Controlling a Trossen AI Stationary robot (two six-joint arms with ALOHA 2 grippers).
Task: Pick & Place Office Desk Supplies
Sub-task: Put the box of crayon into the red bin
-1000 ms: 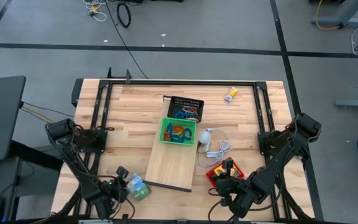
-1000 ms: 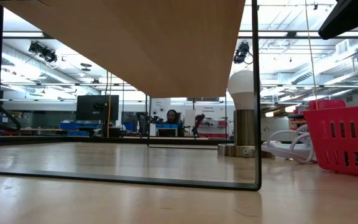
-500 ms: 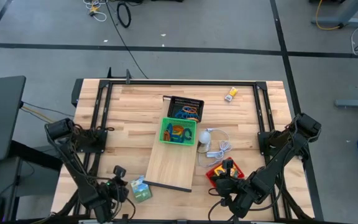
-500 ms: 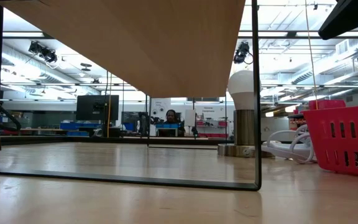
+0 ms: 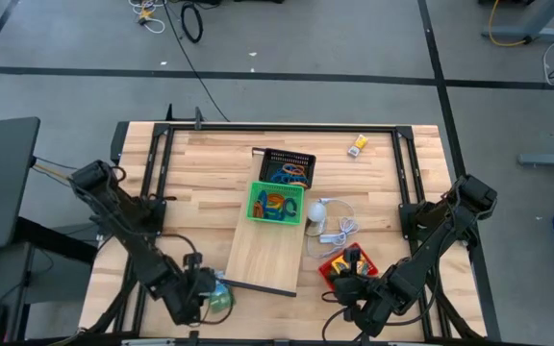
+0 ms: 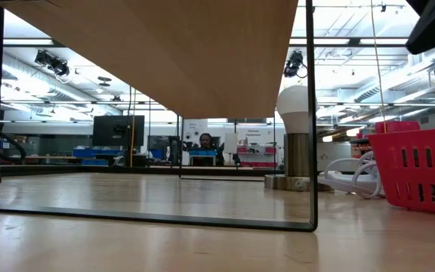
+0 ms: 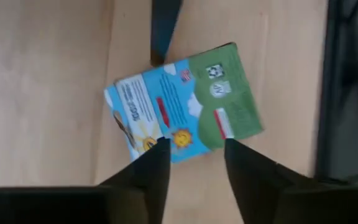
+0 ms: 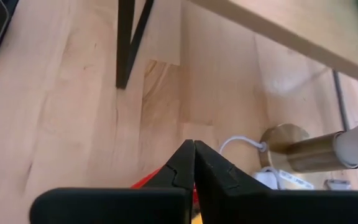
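My left gripper [image 7: 193,163] sits at the near-left corner of the pale wooden board [image 5: 267,252], right over the small green-and-blue card box [image 7: 185,112]. Fingers [image 7: 151,171] are parted less than the box's width, tips at its near long edge, nothing clamped. The box lies flat on the table [image 5: 200,173], not lifted.

Key relation: the box is straight ahead of and below my fingers, its long axis running across the gap and tilted somewhat off square. In my judgement, a clean pinch across the short side needs a large wrist roll first, otherwise the tips land on a corner.

A thin black frame leg [image 7: 163,28] stands just past the far edge of the box, close, so there is not much room to overshoot.

My right gripper [image 8: 193,163] is at the board's near-right side, next to the red tray [image 5: 346,264], fingers pressed together, empty as far as I can see. It's well apart from the box, so the left arm is clearly the nearer one.

Further along the board: the green tray [image 5: 276,203] at its far end, then the black tray [image 5: 288,167] beyond, both holding coloured clips. A lamp [image 5: 317,210] with its white cord lies beside the green tray. A small yellow box [image 5: 357,145] lies farthest off, towards the far-right corner of the table.
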